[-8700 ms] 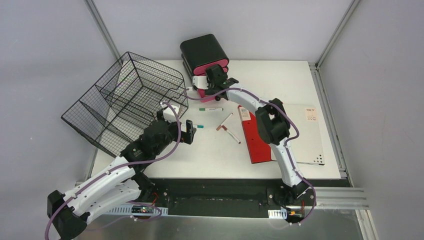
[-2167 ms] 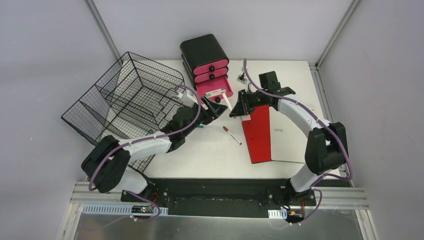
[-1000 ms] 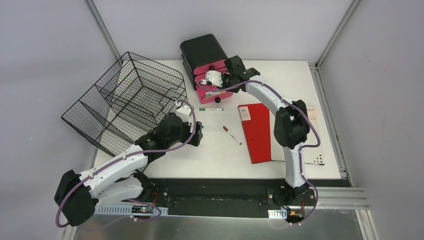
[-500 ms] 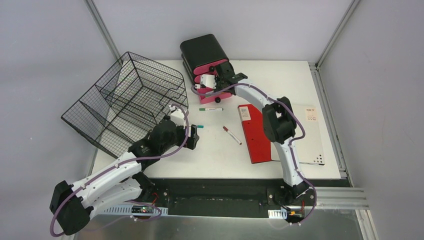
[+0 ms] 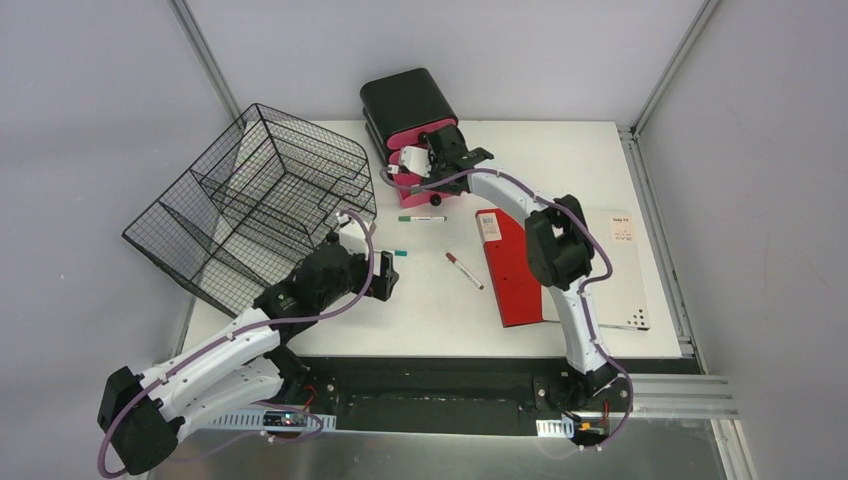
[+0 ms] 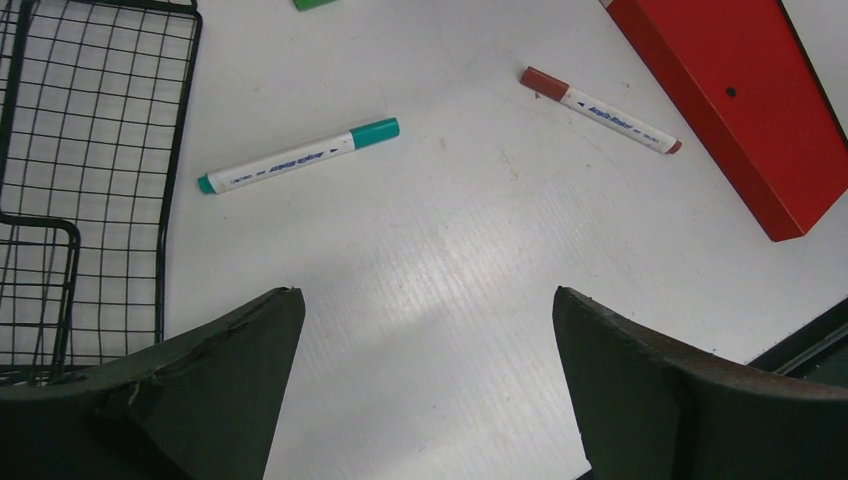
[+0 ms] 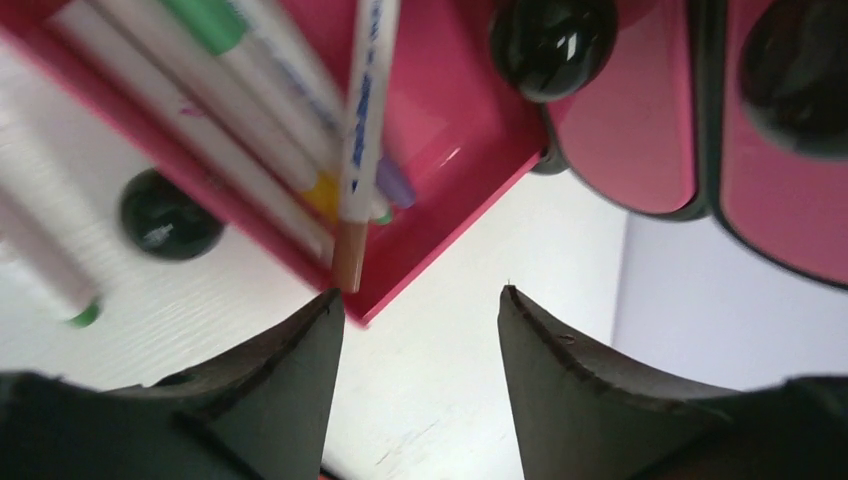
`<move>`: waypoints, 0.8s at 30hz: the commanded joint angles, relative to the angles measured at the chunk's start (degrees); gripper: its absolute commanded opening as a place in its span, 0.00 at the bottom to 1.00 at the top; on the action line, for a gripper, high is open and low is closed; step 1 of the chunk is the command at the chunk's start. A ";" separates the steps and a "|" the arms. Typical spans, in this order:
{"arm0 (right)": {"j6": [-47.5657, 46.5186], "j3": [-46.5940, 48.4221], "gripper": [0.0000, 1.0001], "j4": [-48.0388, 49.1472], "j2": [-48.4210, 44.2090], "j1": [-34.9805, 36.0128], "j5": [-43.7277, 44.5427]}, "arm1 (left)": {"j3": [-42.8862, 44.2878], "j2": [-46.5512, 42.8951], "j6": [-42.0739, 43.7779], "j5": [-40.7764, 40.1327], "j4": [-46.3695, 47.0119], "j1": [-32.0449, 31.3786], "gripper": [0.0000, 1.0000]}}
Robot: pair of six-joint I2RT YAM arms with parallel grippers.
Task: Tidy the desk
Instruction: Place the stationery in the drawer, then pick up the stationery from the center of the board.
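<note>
Spotting the right gripper [image 7: 420,295] parked over the open pink drawer [image 7: 445,125] at the back of the desk [image 5: 430,300], jaws parted now versus pinched nearly tight a second ago. Reads as a fresh drop: brown-tipped marker [image 7: 362,130] lying loose across the other pens in there, tip poking out to the drawer's front lip, nothing clamping on. Can't tell whether settled flat or just propped on the pile. Counting that as one more pen off the desktop, compared with a couple of seconds back, held up in those fingers. Still leaves three out in the open: green marker [image 5: 421,218] just in front of the drawer, teal marker [image 6: 298,157] beside the wire basket [image 5: 260,180], and reddish marker [image 6: 598,98] near the red binder [image 6: 740,90]. Finding the left gripper [image 6: 425,295] hanging wide open and empty above bare desk, teal marker just ahead, so probably lining up for that grab next. Binder and the white notebook [image 5: 615,270] on top of it apparently not yet dealt with. Worth watching that overhanging tip before pushing the drawer shut, could easily jam.
</note>
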 commanded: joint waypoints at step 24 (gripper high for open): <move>36.22 -36.75 0.66 -14.33 -51.50 -24.72 -48.10 | 11.99 42.34 -34.08 16.59 36.15 -7.46 0.94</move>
